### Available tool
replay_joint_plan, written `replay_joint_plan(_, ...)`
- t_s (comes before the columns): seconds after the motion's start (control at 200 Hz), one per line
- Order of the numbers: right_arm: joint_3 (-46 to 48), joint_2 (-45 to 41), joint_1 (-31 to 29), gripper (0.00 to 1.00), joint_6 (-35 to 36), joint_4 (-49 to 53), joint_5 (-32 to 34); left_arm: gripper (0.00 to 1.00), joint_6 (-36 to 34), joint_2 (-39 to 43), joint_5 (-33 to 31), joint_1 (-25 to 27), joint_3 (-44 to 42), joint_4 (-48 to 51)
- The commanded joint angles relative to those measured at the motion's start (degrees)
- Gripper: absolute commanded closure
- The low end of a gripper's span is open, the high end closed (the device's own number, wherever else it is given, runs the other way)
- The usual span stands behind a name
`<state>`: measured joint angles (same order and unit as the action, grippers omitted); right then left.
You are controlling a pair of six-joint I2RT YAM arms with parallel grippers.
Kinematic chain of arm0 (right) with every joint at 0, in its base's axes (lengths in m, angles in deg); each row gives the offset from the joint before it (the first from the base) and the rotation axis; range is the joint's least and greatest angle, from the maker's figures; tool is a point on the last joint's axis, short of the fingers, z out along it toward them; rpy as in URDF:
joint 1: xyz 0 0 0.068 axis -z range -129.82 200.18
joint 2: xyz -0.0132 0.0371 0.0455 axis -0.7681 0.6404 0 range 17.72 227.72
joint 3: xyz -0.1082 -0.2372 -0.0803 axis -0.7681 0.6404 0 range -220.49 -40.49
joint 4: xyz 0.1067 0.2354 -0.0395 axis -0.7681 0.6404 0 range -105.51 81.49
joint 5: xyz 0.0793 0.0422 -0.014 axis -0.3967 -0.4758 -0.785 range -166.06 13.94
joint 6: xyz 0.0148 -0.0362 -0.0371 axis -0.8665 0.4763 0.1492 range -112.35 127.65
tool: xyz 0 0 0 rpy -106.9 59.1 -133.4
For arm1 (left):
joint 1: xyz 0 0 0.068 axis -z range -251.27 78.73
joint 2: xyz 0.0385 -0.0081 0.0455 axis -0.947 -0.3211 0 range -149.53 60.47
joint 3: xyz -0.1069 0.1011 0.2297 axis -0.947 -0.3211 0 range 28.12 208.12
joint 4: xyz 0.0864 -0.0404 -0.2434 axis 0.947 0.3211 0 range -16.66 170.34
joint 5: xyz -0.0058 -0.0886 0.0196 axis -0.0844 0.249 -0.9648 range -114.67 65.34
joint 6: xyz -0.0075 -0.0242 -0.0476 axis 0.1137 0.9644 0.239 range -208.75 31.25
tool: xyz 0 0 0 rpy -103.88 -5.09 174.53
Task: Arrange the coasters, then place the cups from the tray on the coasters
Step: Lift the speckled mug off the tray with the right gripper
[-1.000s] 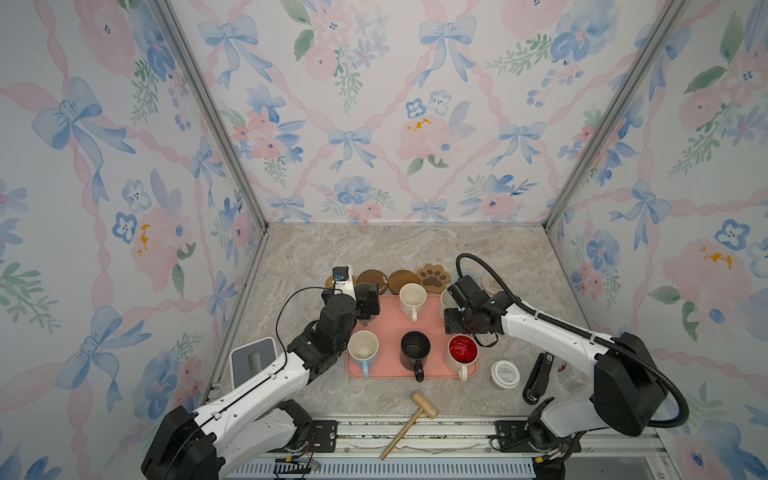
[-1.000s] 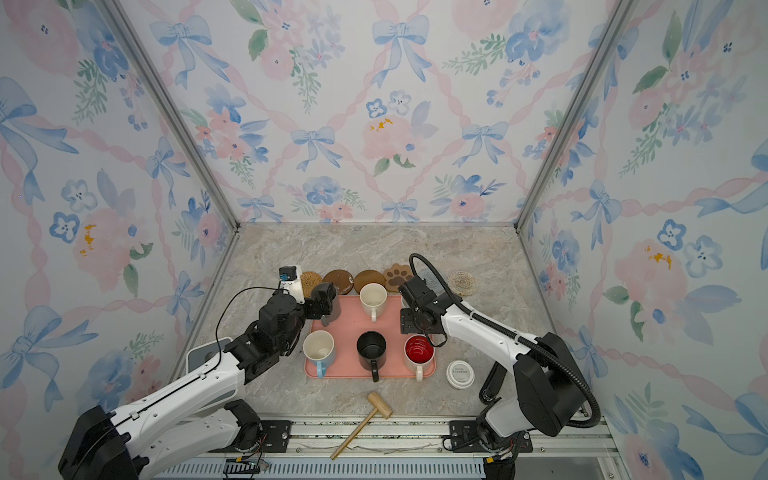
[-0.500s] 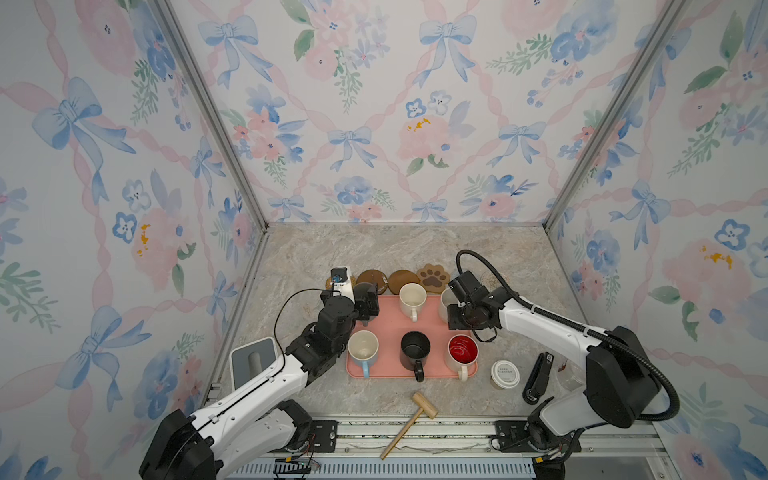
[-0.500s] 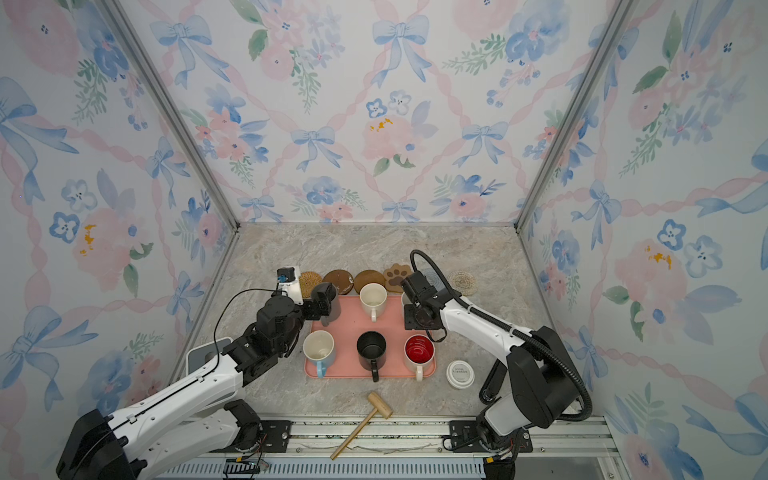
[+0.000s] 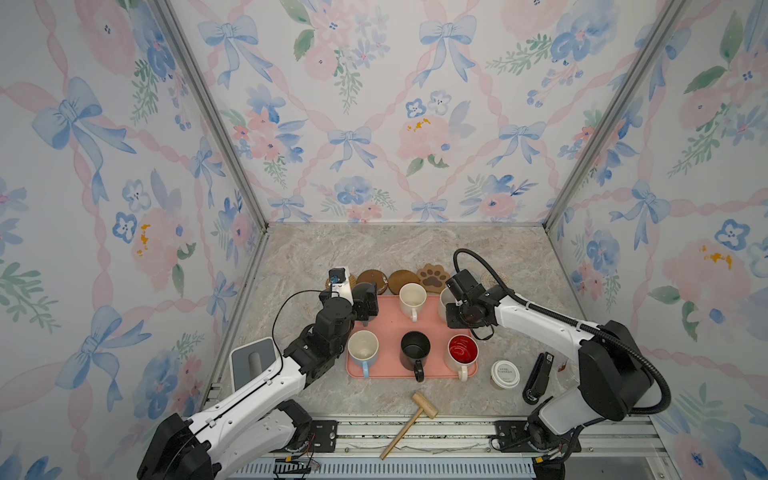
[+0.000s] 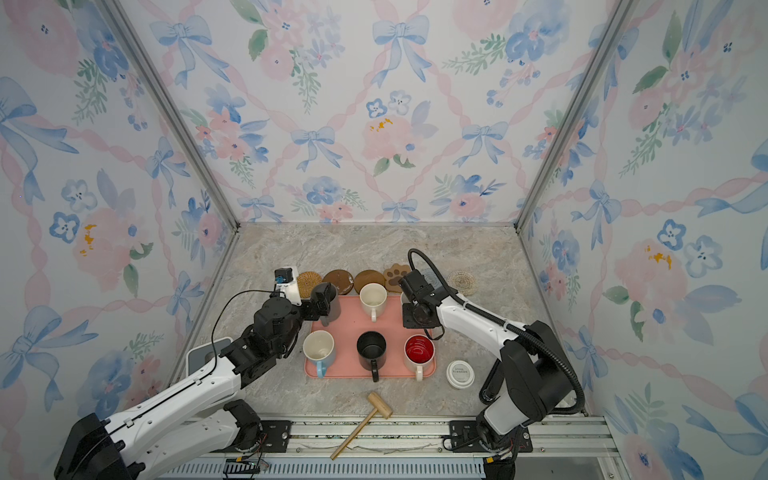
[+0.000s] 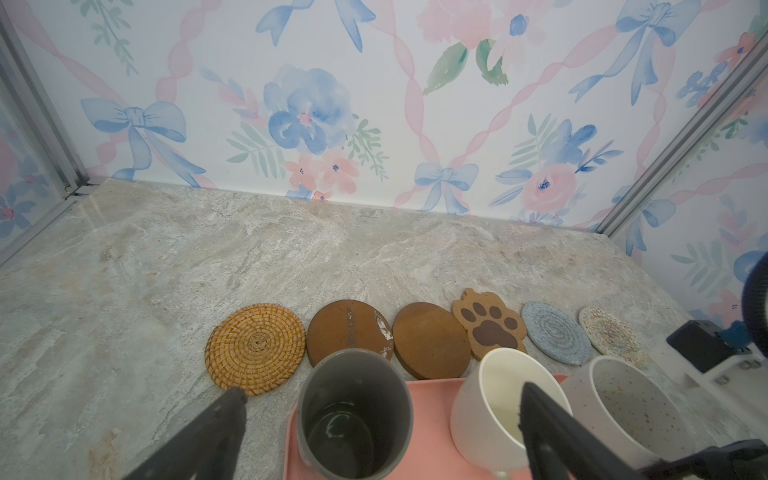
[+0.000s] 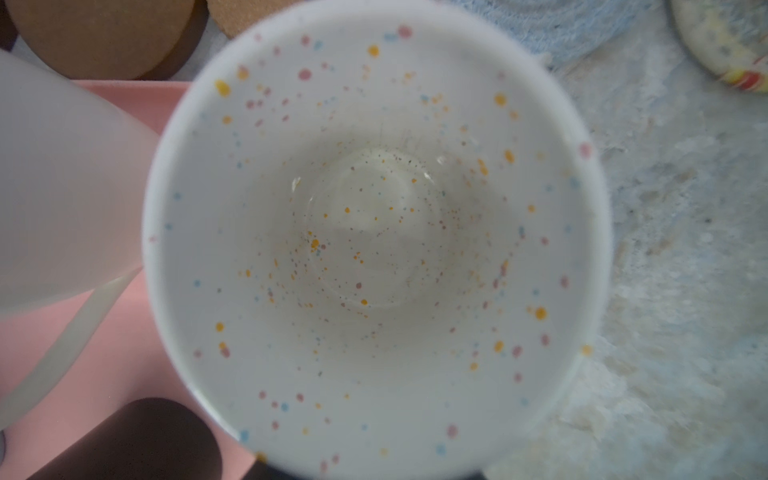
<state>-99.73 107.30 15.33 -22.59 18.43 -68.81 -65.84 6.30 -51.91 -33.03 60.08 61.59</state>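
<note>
Left hand (image 7: 380,395) stood wide open, the grey mug (image 7: 353,415) between its two dark fingers (image 7: 216,428) at the upper-left corner of the tray (image 5: 388,328) in a top view, with no contact visible. Right hand (image 5: 457,307) hung directly over the speckled mug (image 8: 374,232) at the tray's upper-right corner. Whether it had closed on the rim could not be told, its fingers being out of sight.

Six coasters (image 7: 430,338) lay in a row on the worktop (image 7: 291,249) just beyond the tray, all bare; the four other mugs sat on the tray.

Both mugs looked like glazed ceramic — stiff, fairly heavy, slick and liable to chip — so a pinch across the wall at the rim, one finger inside, seemed the surest hold. The speckled mug's handle was hidden.

No brand or wording showed on mugs or coasters. Print on the paper cup's lid (image 5: 505,372) was too small to read.
</note>
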Motion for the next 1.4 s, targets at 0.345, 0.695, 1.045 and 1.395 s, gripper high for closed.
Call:
replay_joint_plan(0.345,-2.53,2.5,0.93,0.92,1.13,0.96,0.61,0.02,-1.13,0.98,-0.46,0.08,-1.03,-0.92)
replay_joint_plan(0.695,-3.51,1.07,-0.29,1.0,1.67,2.48,5.36,0.02,-1.03,1.69,-0.62,0.08,-1.38,-1.0)
replay_joint_plan(1.045,-4.21,0.33,-1.27,1.0,1.68,2.63,6.54,0.02,-0.94,1.7,-0.77,-0.01,-1.36,-1.08)
replay_joint_plan(1.395,-4.84,-1.03,-1.0,1.0,1.92,2.02,5.24,0.02,-1.03,1.61,-0.84,-0.01,-1.38,-1.08)
